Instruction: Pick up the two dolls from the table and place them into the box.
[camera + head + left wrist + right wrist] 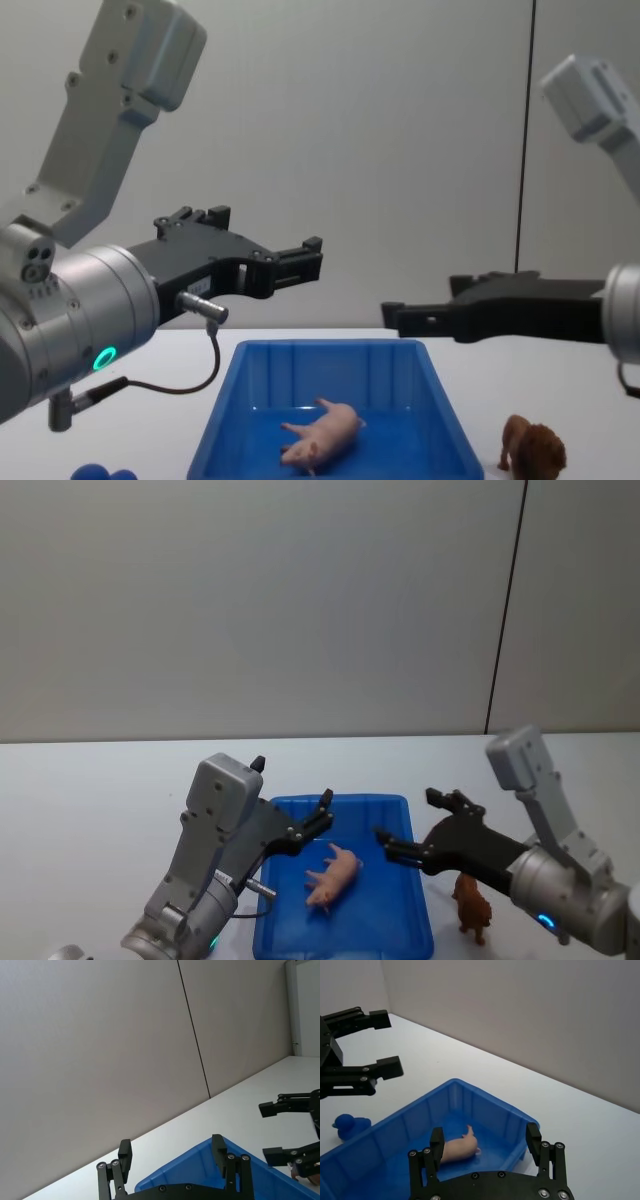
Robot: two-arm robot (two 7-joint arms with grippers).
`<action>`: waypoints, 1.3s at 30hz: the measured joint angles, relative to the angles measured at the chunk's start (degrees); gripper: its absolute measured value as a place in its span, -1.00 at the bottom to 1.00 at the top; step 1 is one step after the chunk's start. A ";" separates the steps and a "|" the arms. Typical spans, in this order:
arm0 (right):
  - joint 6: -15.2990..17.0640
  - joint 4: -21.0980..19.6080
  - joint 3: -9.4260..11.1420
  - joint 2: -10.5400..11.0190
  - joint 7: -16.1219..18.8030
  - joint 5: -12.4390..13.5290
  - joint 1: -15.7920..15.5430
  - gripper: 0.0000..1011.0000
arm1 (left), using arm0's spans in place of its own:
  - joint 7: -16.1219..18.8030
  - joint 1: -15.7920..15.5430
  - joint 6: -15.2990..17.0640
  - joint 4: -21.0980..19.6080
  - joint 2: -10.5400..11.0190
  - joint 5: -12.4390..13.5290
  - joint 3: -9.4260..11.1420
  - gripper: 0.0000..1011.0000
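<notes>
- My left gripper (292, 782) hangs over the box (345, 802), fingers spread wide and empty.
- My right gripper (408, 815) hangs opposite it, also spread and empty.
- The smooth pink pig (333, 875) lies on its side in the shiny blue plastic box. I think that one is done.
- The shaggy brown lion (471, 905) stands on the flat white table (100, 800), just beside the box's right wall. My right gripper is nearest to it.

pig (459, 1149) lying in box (420, 1112) | right gripper (485, 1132) jaws apart, facing box | left gripper (385, 1043) jaws apart
</notes>
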 joint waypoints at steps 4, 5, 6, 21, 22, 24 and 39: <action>-1.01 -1.34 0.57 1.20 -1.59 0.21 -1.51 0.98 | 0.00 0.00 0.00 0.00 0.00 0.00 0.00 0.98; -1.18 -1.76 0.73 1.56 -1.92 0.32 -1.99 0.98 | 0.00 0.00 0.00 0.00 0.00 0.00 0.00 0.98; -1.49 -2.43 0.97 2.16 -2.59 0.60 -2.77 0.98 | 0.00 0.00 0.00 0.00 0.00 0.00 0.00 0.98; -1.84 -7.39 2.72 7.11 -6.62 3.20 -9.98 0.98 | 0.00 0.00 0.00 0.00 0.00 0.00 0.00 0.98; -1.70 -7.49 2.75 7.27 -6.75 3.31 -10.23 0.98 | 0.00 0.00 0.00 0.00 0.00 0.00 0.00 0.98; -1.35 -7.62 2.81 7.69 -6.97 3.51 -10.94 0.98 | 0.00 0.00 0.00 0.00 0.00 0.00 0.00 0.98; 1.06 -5.28 2.44 7.79 -7.26 3.65 -11.68 0.80 | 0.00 0.00 0.00 0.00 0.00 0.00 0.00 0.98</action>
